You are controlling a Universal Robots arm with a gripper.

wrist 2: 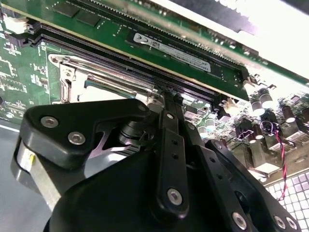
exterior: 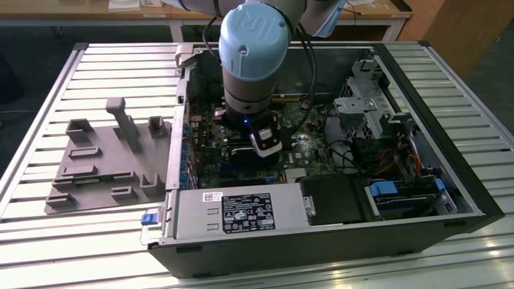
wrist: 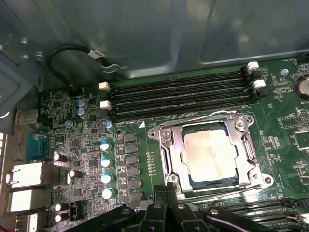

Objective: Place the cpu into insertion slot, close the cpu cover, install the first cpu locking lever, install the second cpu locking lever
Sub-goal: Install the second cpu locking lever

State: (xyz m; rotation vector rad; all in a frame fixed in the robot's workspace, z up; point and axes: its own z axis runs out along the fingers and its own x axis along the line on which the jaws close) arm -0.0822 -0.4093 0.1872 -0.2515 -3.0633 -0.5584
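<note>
First wrist view: you are looking down at a green motherboard inside an open computer case. The cpu, a pale square chip with a smudged metal top, sits in its socket. The cpu cover, a silvery metal frame, lies flat around it, and the chip shows through its square window. A thin wire lever runs along one edge of the cover. Long black memory slots lie just beside the socket. The dark links of your gripper sit at the edge of this picture, near the socket; the claw is shut, and it holds nothing.

In the exterior view, your arm reaches straight down into the case, which lies on a slatted table. A grey fixture plate rests on the table at the exterior view's left
</note>
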